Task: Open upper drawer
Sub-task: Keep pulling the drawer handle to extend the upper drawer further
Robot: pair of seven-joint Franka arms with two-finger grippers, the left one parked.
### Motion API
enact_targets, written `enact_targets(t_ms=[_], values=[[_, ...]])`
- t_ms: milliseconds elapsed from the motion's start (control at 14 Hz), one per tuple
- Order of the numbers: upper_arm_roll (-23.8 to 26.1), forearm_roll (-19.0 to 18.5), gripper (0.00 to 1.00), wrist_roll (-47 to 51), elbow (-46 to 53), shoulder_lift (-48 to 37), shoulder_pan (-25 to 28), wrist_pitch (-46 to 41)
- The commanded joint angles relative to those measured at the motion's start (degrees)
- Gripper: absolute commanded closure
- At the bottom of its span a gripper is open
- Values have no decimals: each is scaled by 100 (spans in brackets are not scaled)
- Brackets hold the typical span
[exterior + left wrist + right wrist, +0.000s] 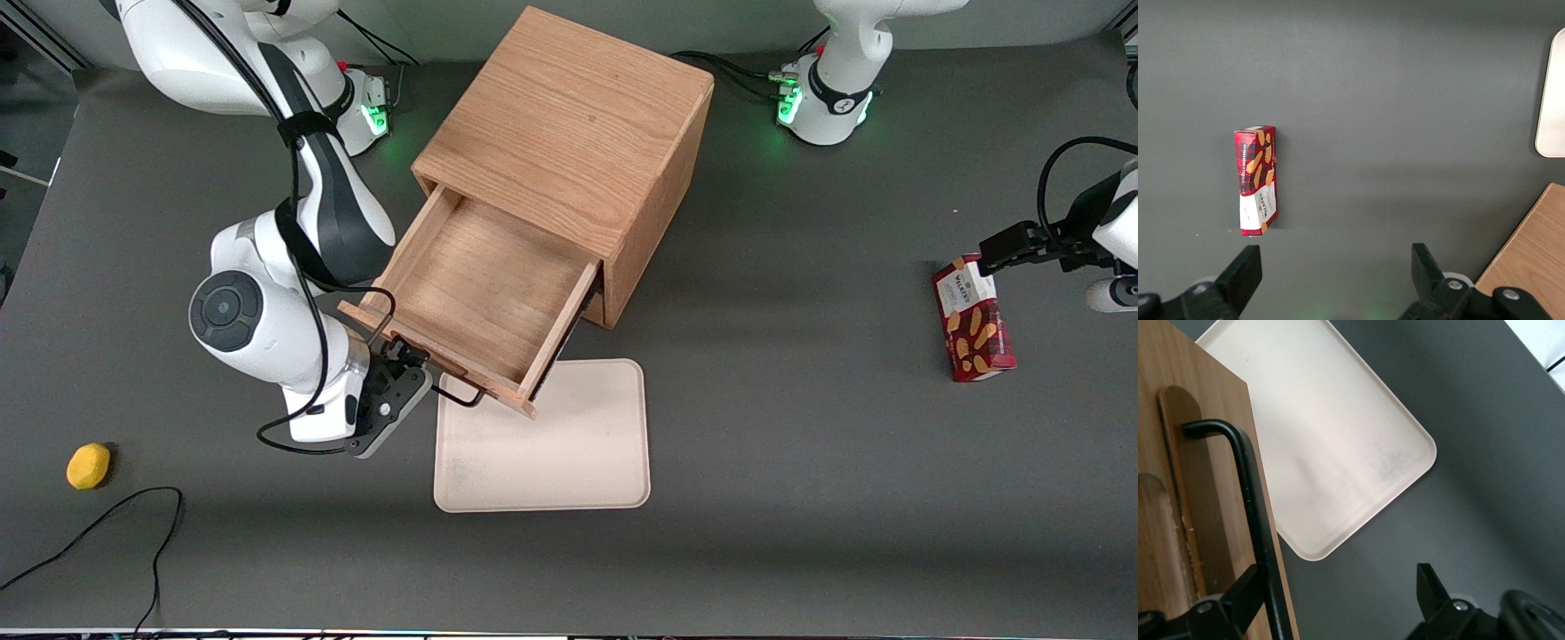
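The upper drawer (484, 298) stands pulled well out over the cream tray (542, 440). The gripper (411, 366), jaws open, straddles its black bar handle (1251, 513); withdraw straight, without snagging it.

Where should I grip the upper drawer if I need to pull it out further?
Take the upper drawer by its black bar handle, coming from in front of the drawer face. The bar stands off the wood, leaving a gap for one finger. The gripper is at the handle's end now, jaws open around the bar.
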Motion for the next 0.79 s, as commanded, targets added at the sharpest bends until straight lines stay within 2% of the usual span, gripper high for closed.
enact_targets(t_ms=[0,714], values=[[3,147,0,-151,283,185,-62,-88],[-32,121,0,-187,441,326,-176,-52]])
